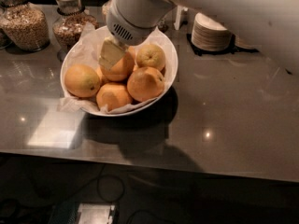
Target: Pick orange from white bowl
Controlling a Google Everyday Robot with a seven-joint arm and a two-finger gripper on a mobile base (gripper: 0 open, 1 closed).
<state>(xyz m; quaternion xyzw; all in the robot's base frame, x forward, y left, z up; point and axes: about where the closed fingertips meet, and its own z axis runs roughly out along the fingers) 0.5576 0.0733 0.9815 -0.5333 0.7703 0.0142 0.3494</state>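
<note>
The white bowl (170, 55), wide, oval and lined with crinkled white paper, stands on the dark counter and holds several fruits. The orange (81, 80), the largest and yellow-orange, lies at the bowl's left side. Deeper-orange fruits lie at the centre (122, 68), front (113, 96) and right front (145, 84). A paler yellowish fruit (150, 56) lies at the back right. My gripper (112, 54) hangs from the white arm over the bowl's back. Its pale tip is right at the centre fruit's upper left, to the upper right of the orange. The arm hides the bowl's far rim.
Two glass jars of grains (25, 24) (70, 20) stand behind the bowl at the left. Stacks of small white plates (210, 31) stand at the back right. The counter's front edge (149, 164) runs below the bowl.
</note>
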